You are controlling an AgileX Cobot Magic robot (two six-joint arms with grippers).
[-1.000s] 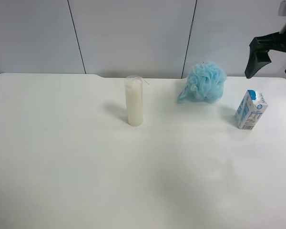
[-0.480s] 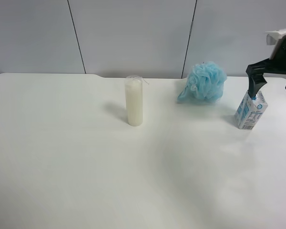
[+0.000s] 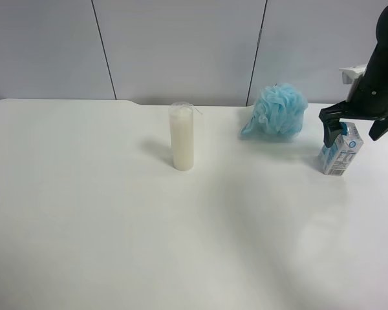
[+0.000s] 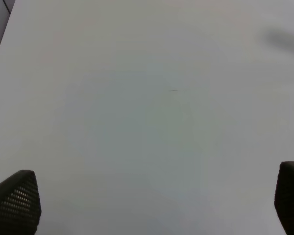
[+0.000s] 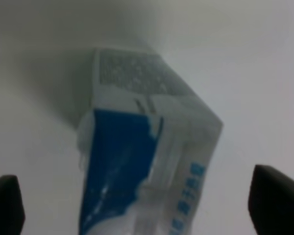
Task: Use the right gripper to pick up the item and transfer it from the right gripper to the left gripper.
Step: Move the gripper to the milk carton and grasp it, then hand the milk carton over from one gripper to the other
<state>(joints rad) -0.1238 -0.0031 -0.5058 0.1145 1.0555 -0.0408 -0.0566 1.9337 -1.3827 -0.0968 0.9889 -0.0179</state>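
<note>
right gripper [image 3: 351, 137] wide open, empty | astride item [image 3: 340, 157] top, seemingly not touching | left gripper [image 4: 147, 205] open, empty

- Exterior high view: mounted high and far off, looking down across the table [image 3: 116, 226] toward the wall [image 3: 181, 45].
- Right wrist view: very close, facing the carton [image 5: 147, 161]. The high view shares this carton [image 3: 341, 155].
- Left wrist view: near, facing the table [image 4: 147, 98].

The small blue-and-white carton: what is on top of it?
The right gripper, open, straddles the top of the carton. Whether it touches the carton is unclear. The carton stands on the white table, and its base is visible.
</note>
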